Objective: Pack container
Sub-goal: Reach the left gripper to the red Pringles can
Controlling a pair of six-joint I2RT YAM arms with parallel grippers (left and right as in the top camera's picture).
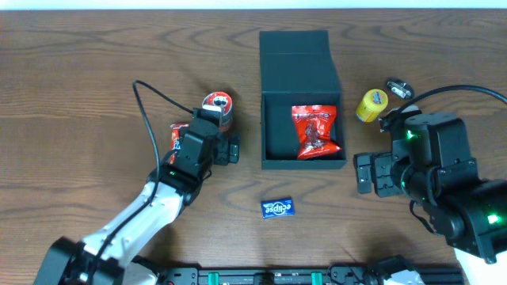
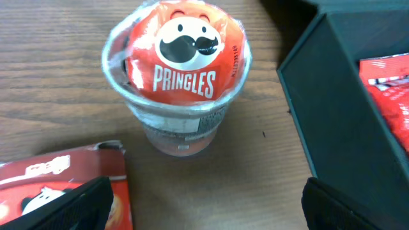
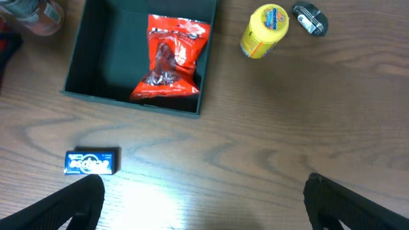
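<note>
**Operator B:** Two tools on the rig. What state were they in?

**Operator A:** Both were released. On my left wrist feed, the left tool point(image 2: 208, 207) had its fingers point(image 2: 83, 204) spread wide at the lower corners, with nothing between them. The right tool point(image 3: 208, 204) hung the same way over bare desk point(image 3: 307, 128).

**Operator B:** What sat nearest the left one?

**Operator A:** A small Pringles can point(image 2: 179, 70) stood upright just ahead of it, and a red packet point(image 2: 64, 169) lay beside one finger. Right of the can I saw the container point(image 1: 264, 127).

**Operator B:** Open?

**Operator A:** Yes. Its lid flap point(image 1: 295, 49) was laid back, and a red snack bag point(image 1: 315, 133) lay inside toward the right wall. A blue gum pack point(image 1: 277, 208) lay on the desk in front, apart from it. Off its right side a yellow bottle point(image 1: 370, 104) stood upright, with a small metal object point(image 1: 398, 87) near it. I couldn't tell what that was.
</note>
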